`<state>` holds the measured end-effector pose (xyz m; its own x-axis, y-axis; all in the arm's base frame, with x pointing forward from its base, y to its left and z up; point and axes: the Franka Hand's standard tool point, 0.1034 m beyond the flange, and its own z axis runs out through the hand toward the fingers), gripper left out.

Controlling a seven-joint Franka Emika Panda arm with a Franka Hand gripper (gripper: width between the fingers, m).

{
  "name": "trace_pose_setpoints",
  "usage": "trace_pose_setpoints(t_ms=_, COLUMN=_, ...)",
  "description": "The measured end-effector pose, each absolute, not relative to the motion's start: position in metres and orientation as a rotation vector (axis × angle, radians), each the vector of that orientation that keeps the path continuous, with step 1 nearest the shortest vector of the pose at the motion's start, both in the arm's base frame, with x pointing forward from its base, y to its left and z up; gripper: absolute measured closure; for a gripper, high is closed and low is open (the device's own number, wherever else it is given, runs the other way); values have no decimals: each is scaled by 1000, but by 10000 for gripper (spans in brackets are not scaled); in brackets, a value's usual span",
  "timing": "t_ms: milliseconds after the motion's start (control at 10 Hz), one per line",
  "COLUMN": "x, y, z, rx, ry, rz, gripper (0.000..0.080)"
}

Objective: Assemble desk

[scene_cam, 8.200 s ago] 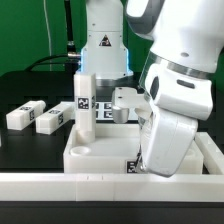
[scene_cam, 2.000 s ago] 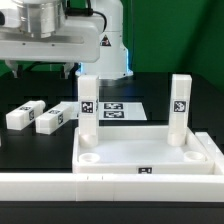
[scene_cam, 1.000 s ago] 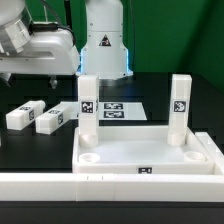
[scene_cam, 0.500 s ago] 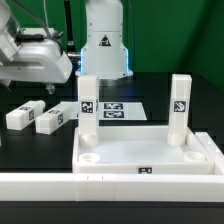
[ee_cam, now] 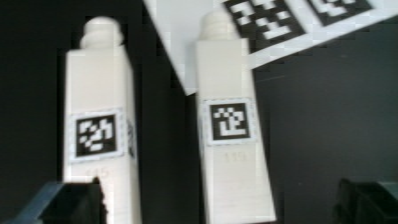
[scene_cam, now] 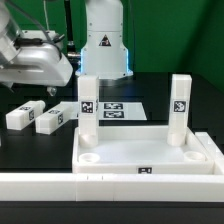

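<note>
— Where's the desk [scene_cam: 150,158]?
— By the tabletop's [scene_cam: 30,145] near edge, two upright legs [scene_cam: 87,118] in its back corners. Two loose legs [ee_cam: 98,120] lie toward the exterior view's left edge.
— The jaws?
— Wide apart, empty, above those.

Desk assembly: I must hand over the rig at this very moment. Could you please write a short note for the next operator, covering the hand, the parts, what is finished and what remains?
The hand is open and empty, above the two loose legs.
The desk panel lies at the front of the table, sockets up.
Done: the left upright leg and the right upright leg stand in the far corners, sides as in the exterior view. How firmly they sit cannot be told.
Left: the first loose leg and the second loose leg lie flat at the exterior view's left, near the marker board. Both near sockets are empty. Picking up a loose leg is probably next.
</note>
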<state>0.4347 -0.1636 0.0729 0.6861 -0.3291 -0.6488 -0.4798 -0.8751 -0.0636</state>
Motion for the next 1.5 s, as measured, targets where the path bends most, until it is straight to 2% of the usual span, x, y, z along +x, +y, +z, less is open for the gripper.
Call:
trace_pose_setpoints(t_ms=200, x=446, y=-173, z=64, rx=-2666, ry=701, rz=978, gripper=150)
trace_pose_setpoints(t_ms=400, x=448, y=-182, z=48, rx=-2684, ry=708, rz=999, gripper=150)
trace_pose_setpoints(t_ms=800, x=445, y=-182, z=46, rx=-2671, ry=712, rz=1020, gripper=150)
trace_pose_setpoints(t_ms=1000, x=450, y=-178, z=38, rx=-2692, ry=708, rz=1009, gripper=150)
trace_pose_setpoints(t_ms=1200, x=446, y=-168, z=40, rx=-2589, ry=700, rz=1189, gripper=150)
trace_pose_setpoints(t_ms=1500, x=446, y=-171, z=36, rx=-2570, ry=702, rz=1223, gripper=150)
